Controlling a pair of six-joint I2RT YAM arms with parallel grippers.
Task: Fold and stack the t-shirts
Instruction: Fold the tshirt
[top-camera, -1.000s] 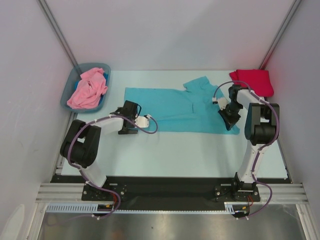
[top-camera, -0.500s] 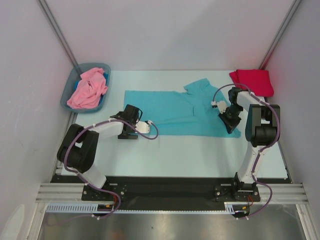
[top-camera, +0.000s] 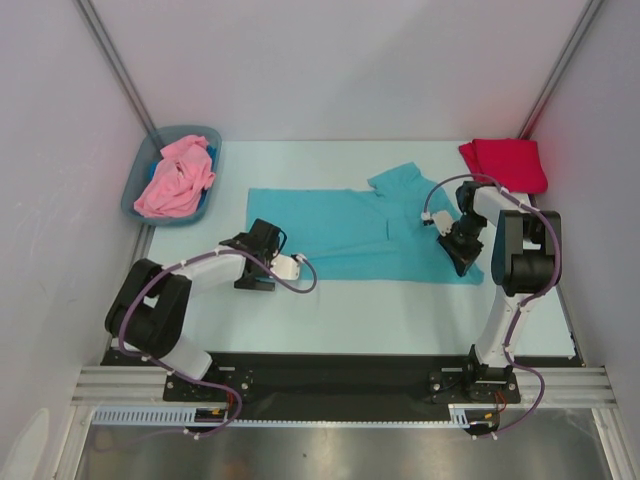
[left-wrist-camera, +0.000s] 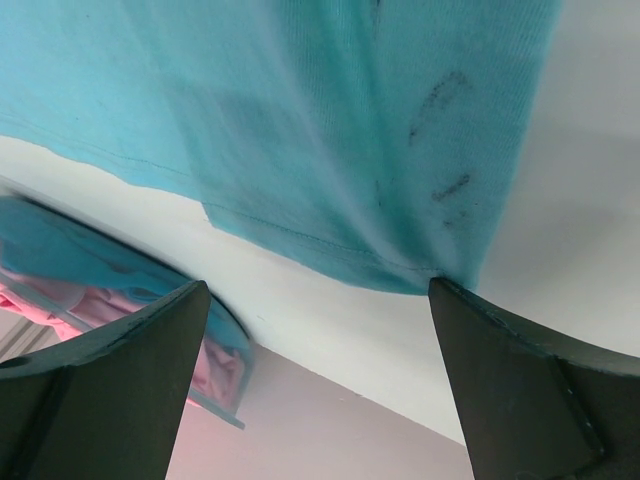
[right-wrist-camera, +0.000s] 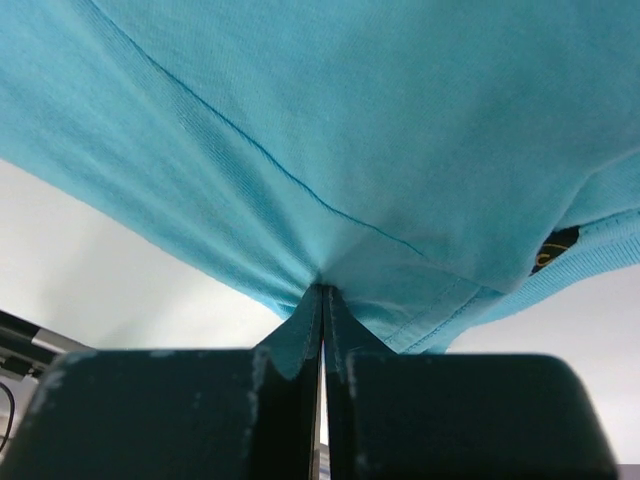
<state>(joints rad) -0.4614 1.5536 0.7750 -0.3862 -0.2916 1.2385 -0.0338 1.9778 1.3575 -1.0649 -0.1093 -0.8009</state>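
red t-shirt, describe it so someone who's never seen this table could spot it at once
Take the pale table and go to its far right corner, by the slanted metal post. The red t-shirt lies there, flat. It is the only one folded: the teal t-shirt is spread out mid-table and the pink t-shirt is bunched in the grey-blue bin at far left.

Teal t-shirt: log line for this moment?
teal t-shirt spread on table | right tool shut on its near-right edge | left tool open at near-left corner | red t-shirt folded, far right

Overhead; wrist close-ups on teal shirt (top-camera: 330, 220)
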